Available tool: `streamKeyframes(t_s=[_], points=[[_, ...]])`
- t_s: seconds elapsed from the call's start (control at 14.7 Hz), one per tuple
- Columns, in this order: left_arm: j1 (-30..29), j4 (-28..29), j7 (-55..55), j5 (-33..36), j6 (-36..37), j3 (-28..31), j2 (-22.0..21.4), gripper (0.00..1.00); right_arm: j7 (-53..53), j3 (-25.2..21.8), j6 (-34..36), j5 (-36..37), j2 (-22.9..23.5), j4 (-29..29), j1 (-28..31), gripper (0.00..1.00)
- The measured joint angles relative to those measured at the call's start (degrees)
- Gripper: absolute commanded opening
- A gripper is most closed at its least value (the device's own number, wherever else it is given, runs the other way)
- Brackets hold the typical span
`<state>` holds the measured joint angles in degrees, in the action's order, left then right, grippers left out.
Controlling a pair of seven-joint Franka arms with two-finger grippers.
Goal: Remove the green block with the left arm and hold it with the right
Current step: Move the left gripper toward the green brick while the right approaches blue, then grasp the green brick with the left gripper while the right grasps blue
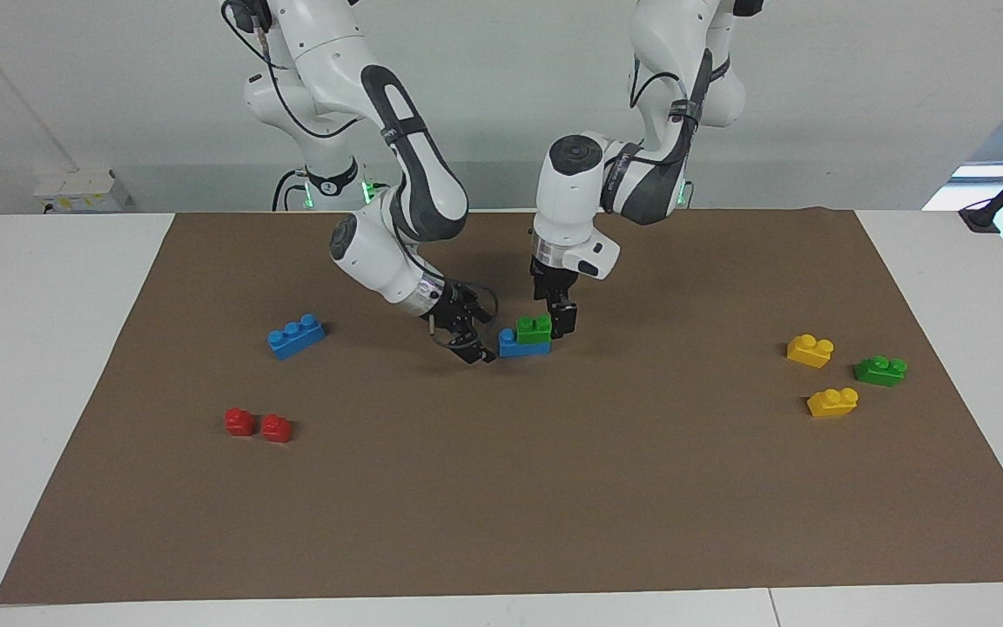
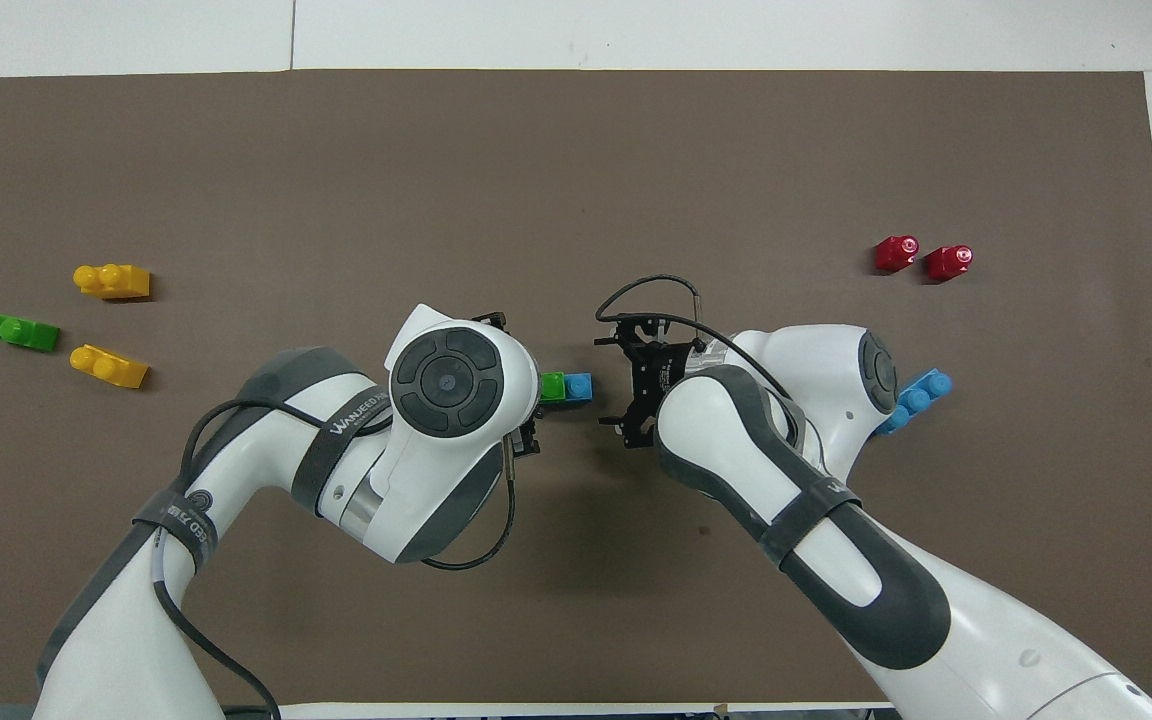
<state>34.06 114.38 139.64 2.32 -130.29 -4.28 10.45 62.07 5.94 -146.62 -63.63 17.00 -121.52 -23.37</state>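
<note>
The bright green block sits on one end of a blue brick at the middle of the mat. Both also show in the overhead view, the green block beside the blue brick's bare end. My left gripper is open above the green block, at its end toward the left arm; in the overhead view its own hand covers it. My right gripper is open and low over the mat beside the blue brick's bare end, a small gap apart. It also shows in the overhead view.
A loose blue three-stud brick and two red pieces lie toward the right arm's end. Two yellow bricks and a darker green brick lie toward the left arm's end of the brown mat.
</note>
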Motion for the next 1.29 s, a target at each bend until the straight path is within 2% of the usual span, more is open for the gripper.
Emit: streamKeyframes(t_s=[0.48,0.88,1.09,1.29], points=[[0.05,-1.48,1.79,2.24,-1.69,0.00,3.83,1.00,0.05,0.01,-3.15,-1.51,1.91,1.15,-2.27,1.00],[0.08,-1.67,1.98,2.31,-1.95,-0.01,4.53,1.00,0.06,0.01,-5.33,-1.67,3.22,2.30,-3.92,0.99],[0.08,-1.68,1.99,2.32,-2.04,-0.01,4.59,1.00,0.06,0.01,-6.23,-1.68,3.80,2.48,-4.75,0.85],[0.08,-1.68,1.99,2.35,-2.04,-0.01,4.63,1.00,0.06,0.01,-6.91,-1.68,3.97,2.54,-4.84,0.66]])
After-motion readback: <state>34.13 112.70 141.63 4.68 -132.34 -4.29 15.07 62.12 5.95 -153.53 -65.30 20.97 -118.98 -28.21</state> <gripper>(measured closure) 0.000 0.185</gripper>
